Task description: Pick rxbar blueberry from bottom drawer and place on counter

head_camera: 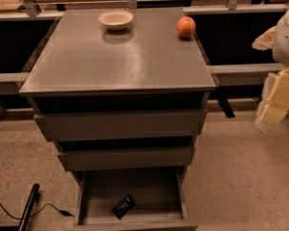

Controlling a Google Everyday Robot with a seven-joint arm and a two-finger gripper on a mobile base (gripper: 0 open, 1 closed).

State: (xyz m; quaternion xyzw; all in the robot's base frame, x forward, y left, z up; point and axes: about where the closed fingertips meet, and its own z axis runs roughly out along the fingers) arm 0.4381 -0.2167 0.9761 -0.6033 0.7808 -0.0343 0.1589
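Note:
The rxbar blueberry (124, 206), a small dark bar with white print, lies tilted on the floor of the bottom drawer (130, 220), near its front. That drawer is pulled out and open. The counter (120, 57) is the broad grey-brown top of the cabinet. My gripper (278, 97) shows as pale yellow parts under a white arm shell at the right edge of the view. It is beside the cabinet higher than the counter, well away from the drawer and the bar.
A white bowl (116, 19) and an orange round fruit (186, 27) stand at the back of the counter. The two upper drawers (120, 125) are shut or nearly so. A black pole with a cable (29, 207) lies on the speckled floor at lower left.

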